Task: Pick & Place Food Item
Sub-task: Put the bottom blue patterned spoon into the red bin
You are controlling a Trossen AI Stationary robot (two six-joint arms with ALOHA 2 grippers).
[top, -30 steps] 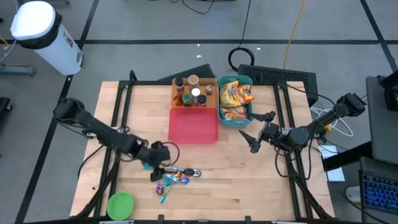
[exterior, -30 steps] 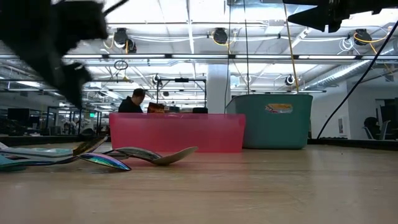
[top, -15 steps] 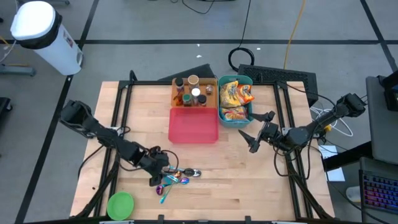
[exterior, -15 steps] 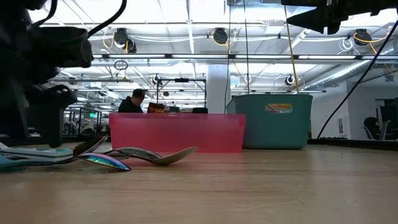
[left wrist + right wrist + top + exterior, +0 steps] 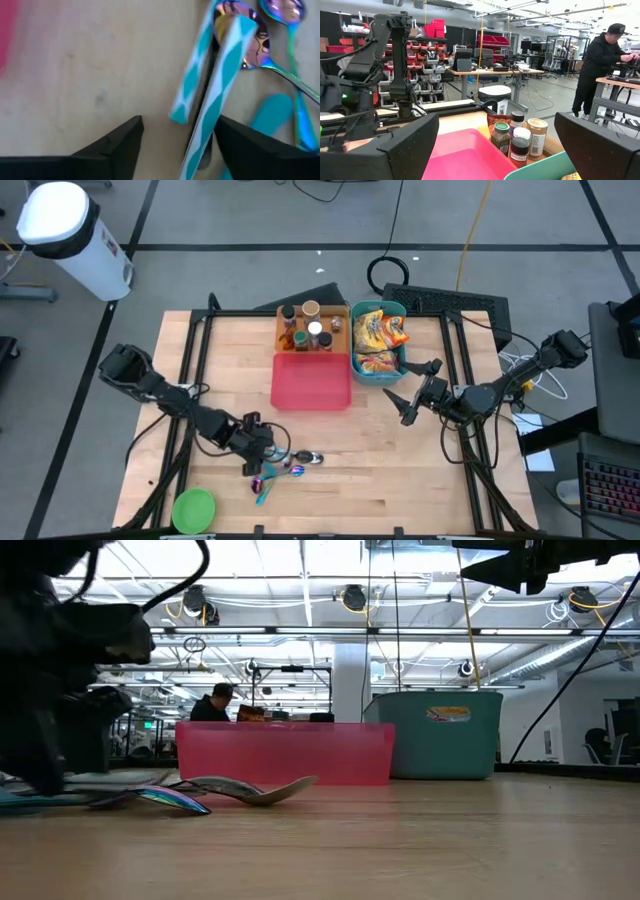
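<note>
Table held cutlery at 7 o'clock; left hand straddled it, part open, nothing gripped. Right hand waited wide open at 3 o'clock. Nothing placed yet.

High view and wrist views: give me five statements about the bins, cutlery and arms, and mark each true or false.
1. The pink bin is empty. True.
2. The teal bin holds jars. False: it holds snack bags; the jars stand in the wooden box.
3. The left tool is down at the cutlery pile. True.
4. The right tool holds a snack bag. False: it hangs open and empty beside the teal bin.
5. The green bowl sits inside the pink bin. False: it is at the table's near left corner.
</note>
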